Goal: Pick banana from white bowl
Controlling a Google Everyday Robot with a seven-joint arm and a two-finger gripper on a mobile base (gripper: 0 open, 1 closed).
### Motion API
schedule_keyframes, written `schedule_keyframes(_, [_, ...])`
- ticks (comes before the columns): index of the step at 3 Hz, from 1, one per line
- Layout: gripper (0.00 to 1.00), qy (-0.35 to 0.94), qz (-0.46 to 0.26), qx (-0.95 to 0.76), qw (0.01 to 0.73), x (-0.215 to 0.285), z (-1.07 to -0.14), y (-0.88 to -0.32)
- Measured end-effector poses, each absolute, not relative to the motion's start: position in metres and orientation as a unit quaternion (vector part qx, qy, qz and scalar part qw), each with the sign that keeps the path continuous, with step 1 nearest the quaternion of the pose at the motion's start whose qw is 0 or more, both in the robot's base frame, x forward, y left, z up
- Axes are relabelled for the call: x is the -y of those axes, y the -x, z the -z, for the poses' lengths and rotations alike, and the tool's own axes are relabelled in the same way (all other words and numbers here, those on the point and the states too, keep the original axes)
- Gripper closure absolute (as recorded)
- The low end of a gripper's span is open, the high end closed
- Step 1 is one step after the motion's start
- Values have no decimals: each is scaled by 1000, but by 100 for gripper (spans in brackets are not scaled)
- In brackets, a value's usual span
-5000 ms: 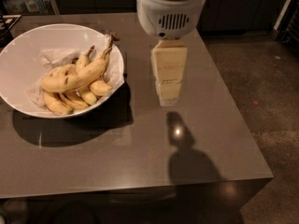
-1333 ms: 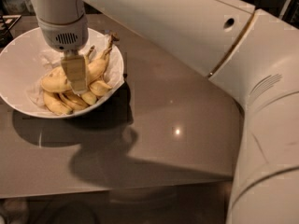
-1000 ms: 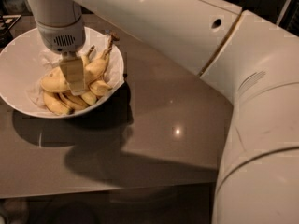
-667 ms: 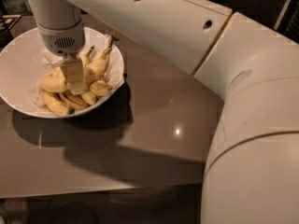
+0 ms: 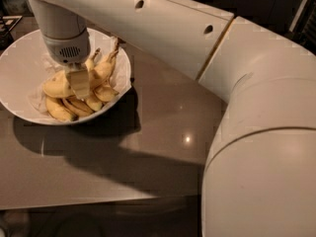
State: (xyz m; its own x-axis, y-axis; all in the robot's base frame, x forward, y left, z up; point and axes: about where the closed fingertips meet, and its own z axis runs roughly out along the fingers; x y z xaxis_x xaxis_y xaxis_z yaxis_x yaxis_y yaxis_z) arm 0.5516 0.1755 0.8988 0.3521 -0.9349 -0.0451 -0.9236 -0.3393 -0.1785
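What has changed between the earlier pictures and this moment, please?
The pincer, which hung over the table beside the white bowl five seconds ago, has moved across and come down into the bowl, at the large banana. Over the last second it barely moved. The banana is not lifted; the bowl and the smaller bananas lie as before.

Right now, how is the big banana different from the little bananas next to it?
The big banana is longer, with a long stem; the little bananas are stubby. The claw hangs over the big banana; the little bananas lie beside it. All are yellow, in the white bowl.
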Motion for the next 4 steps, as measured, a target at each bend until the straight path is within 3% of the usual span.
schedule_keyframes(2, [99, 819, 32, -564, 99, -178, -901, -552])
schedule_keyframes(4, [100, 817, 18, -542, 196, -140, -950, -500])
